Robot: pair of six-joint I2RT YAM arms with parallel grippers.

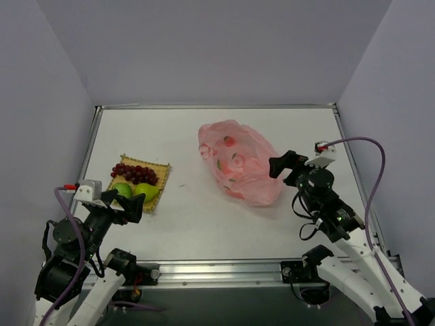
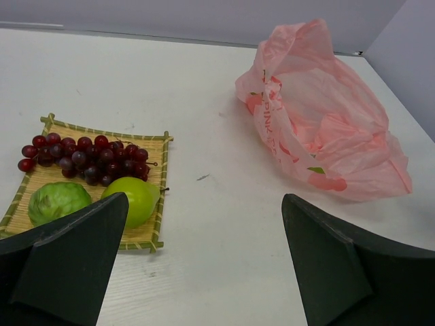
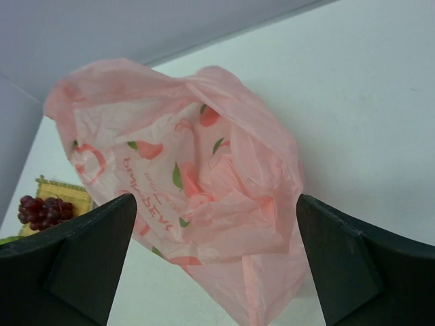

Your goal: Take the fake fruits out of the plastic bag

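Observation:
The pink plastic bag (image 1: 238,163) lies crumpled at the table's middle right, and I cannot tell what is inside it. It also shows in the left wrist view (image 2: 319,115) and the right wrist view (image 3: 204,183). A dark red grape bunch (image 1: 134,174), a green cabbage (image 1: 122,190) and a yellow-green pear (image 1: 146,192) rest on the yellow woven mat (image 1: 162,178) at the left. My left gripper (image 1: 129,204) is open and empty at the mat's near edge. My right gripper (image 1: 289,168) is open and empty just right of the bag.
Pale walls close in the table on the left, back and right. A metal rail (image 1: 217,272) runs along the front edge between the arm bases. Bare white table lies between the mat and the bag.

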